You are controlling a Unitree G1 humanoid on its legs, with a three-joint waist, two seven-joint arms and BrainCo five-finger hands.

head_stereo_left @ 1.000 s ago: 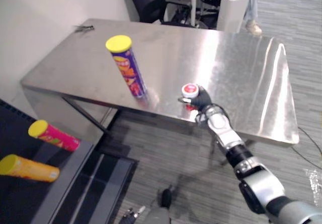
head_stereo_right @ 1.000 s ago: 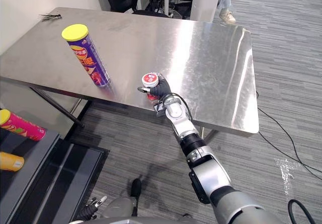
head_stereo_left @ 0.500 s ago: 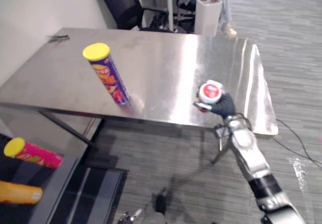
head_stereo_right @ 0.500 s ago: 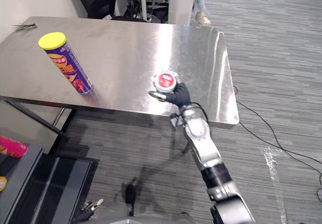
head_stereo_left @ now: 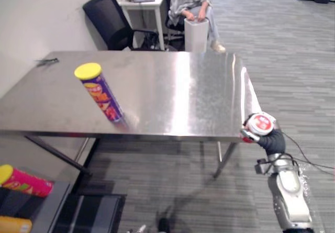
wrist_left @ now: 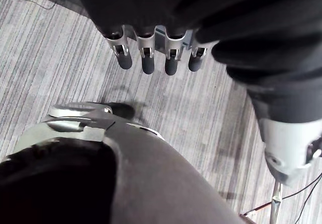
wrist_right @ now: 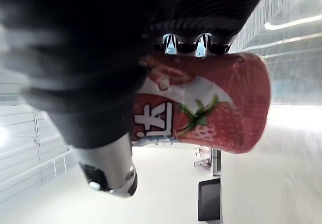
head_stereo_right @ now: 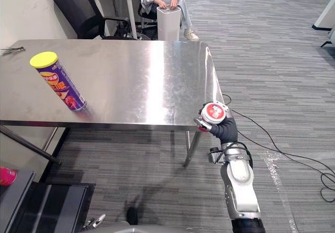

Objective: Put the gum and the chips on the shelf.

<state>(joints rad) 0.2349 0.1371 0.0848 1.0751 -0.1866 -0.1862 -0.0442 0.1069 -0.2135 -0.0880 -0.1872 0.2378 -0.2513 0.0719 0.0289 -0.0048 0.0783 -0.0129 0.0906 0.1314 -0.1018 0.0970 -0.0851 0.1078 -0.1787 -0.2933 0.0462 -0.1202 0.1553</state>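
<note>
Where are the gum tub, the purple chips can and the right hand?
gum tub (head_stereo_right: pixel 214 113): right eye view, on its red-and-white lid.
purple chips can (head_stereo_right: pixel 60 84): right eye view, on its side.
right hand (head_stereo_right: pixel 225 130): right eye view, on its dark cover.

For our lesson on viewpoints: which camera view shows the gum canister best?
The right wrist view: the gum canister is close up, its red strawberry side plain, the right hand curled round it. Both eye views show its red-and-white lid, small, by the table's corner. The left wrist view faces the floor.
</note>
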